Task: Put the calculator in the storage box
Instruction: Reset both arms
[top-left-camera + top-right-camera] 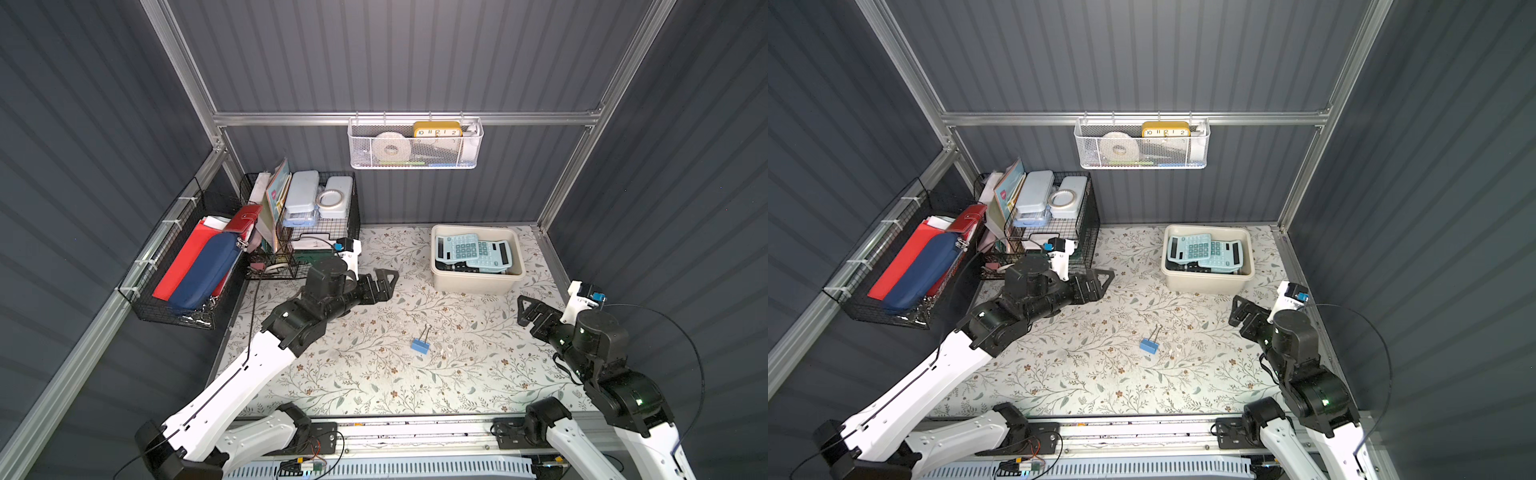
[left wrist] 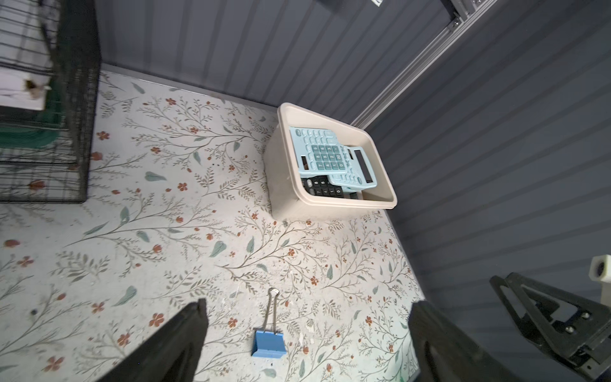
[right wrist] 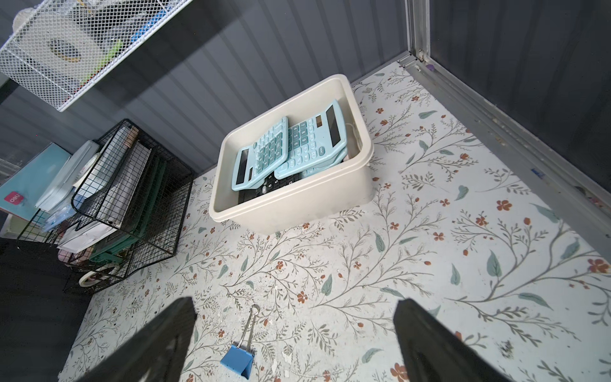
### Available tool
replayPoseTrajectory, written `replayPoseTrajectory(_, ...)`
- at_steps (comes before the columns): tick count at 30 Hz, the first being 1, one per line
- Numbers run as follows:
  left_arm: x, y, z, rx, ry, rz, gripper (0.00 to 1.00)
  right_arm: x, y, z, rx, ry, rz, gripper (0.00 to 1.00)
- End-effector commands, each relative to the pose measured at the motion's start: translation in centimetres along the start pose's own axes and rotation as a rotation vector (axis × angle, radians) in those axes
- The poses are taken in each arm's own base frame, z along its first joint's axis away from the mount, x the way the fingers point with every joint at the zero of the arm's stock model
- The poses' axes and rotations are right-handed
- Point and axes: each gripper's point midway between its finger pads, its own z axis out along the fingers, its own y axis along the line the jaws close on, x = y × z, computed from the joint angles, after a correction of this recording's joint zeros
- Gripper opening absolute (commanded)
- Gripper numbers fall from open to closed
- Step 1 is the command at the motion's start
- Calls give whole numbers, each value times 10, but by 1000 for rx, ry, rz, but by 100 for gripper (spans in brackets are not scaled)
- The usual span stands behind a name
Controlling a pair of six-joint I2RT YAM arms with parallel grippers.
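The cream storage box (image 1: 473,284) (image 1: 1208,284) stands on the floral mat near the back right corner. Inside it a light blue calculator (image 1: 459,247) (image 2: 319,153) (image 3: 261,155) lies tilted on top of a second blue one (image 1: 494,253). A black one (image 2: 320,189) lies underneath them. My left gripper (image 1: 390,282) (image 2: 309,304) hovers left of the box, jaws wide open and empty. At the right wall, in front of the box, my right gripper (image 1: 524,309) (image 3: 294,301) is also open and empty.
A blue binder clip (image 1: 420,345) (image 2: 268,344) lies mid-mat between the arms. Black wire baskets (image 1: 316,232) (image 1: 178,286) full of stationery crowd the back left. A white mesh basket (image 1: 415,145) hangs on the back wall above. Corrugated walls enclose three sides.
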Motion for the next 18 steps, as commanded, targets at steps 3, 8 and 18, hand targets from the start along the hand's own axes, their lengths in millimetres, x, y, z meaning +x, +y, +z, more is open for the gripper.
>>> replayPoseTrajectory(3, 22, 36, -2, -118, -17, -44, 99, 18, 1, 19, -31, 29, -115, 99)
replayPoseTrajectory(8, 38, 66, 2, -225, -23, -41, 99, 28, 5, 38, -79, 2, -174, 99)
replayPoseTrajectory(18, 40, 127, -9, -456, -190, 75, 99, 14, -46, 56, 142, -286, -234, 99)
